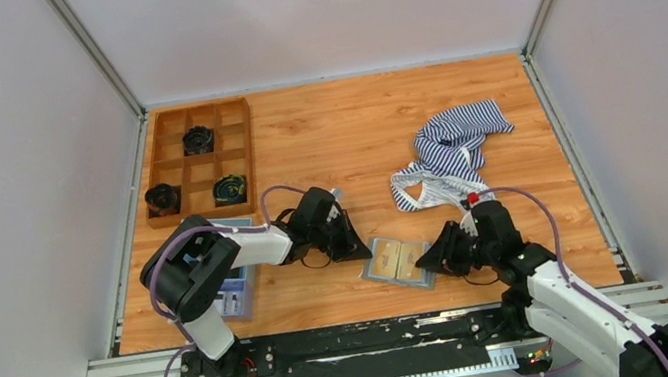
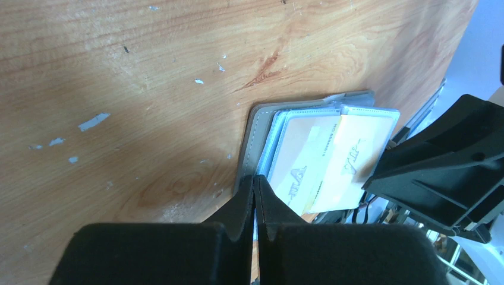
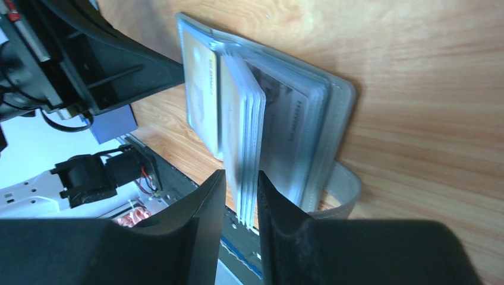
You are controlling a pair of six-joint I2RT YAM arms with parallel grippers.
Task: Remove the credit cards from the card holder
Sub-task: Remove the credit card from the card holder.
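The grey card holder (image 1: 400, 262) lies open on the wooden table between my grippers, with tan-yellow credit cards (image 1: 388, 261) inside clear sleeves. In the left wrist view the card holder (image 2: 255, 127) shows two cards (image 2: 350, 160) side by side. My left gripper (image 2: 254, 180) is shut, its tips pinched on the holder's near edge. In the right wrist view a fan of clear sleeves (image 3: 243, 119) stands up from the holder (image 3: 339, 101), with a card (image 3: 199, 89) beyond. My right gripper (image 3: 241, 178) straddles the sleeves' edge, jaws narrowly apart with a small gap on one side.
A wooden compartment tray (image 1: 197, 160) with black round parts sits at the back left. A striped cloth (image 1: 451, 155) lies at the back right. A blue tray (image 1: 235, 290) lies under my left arm. The table's front rail (image 1: 354, 342) is just in front of the holder.
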